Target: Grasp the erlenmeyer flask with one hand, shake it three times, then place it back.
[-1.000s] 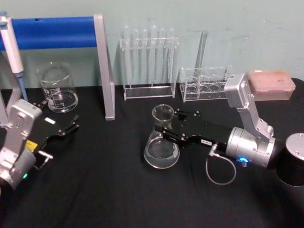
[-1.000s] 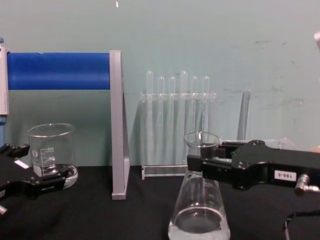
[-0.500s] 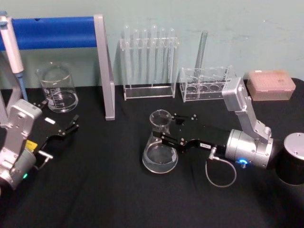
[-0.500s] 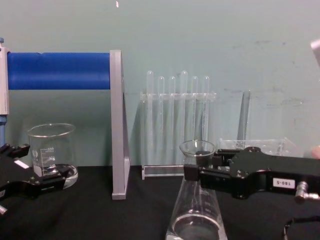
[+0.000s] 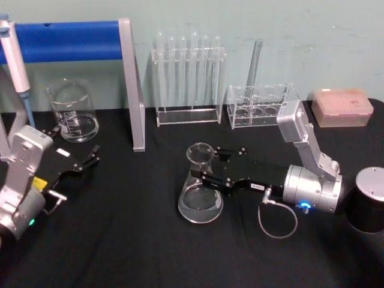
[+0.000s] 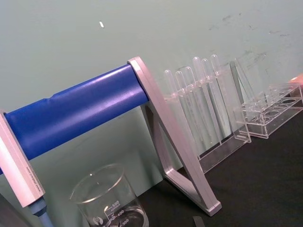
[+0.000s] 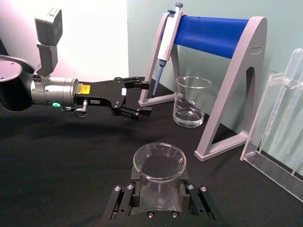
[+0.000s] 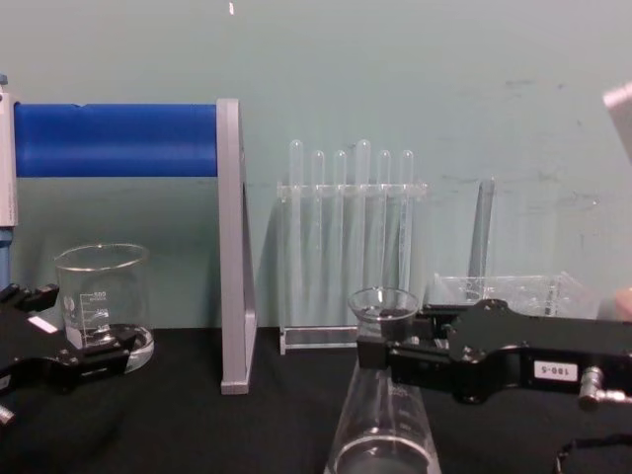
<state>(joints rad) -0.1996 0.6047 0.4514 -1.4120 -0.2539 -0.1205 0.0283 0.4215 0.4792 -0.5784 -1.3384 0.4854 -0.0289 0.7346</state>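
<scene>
The erlenmeyer flask [image 5: 201,193] is clear glass with a wide base and stands upright over the black cloth in the middle of the table. My right gripper [image 5: 208,168] reaches in from the right and is shut on its neck just below the rim. From the chest, the flask [image 8: 379,439] runs off the lower edge, with the right gripper [image 8: 381,348] clamped at its neck. The right wrist view looks down on the flask's rim [image 7: 159,161] between the black jaws. My left gripper [image 5: 90,159] rests open at the left, near the beaker, holding nothing.
A glass beaker [image 5: 73,112] stands at the back left beside a grey pipette stand [image 5: 132,84] with a blue bar. Behind the flask are a test tube rack [image 5: 188,75] and a second clear rack [image 5: 259,107]. A pink tip box [image 5: 342,107] and a black cylinder [image 5: 369,207] stand at right.
The right gripper has carried the flask downward and a little to the left, nearer to me. The left arm has stayed still.
</scene>
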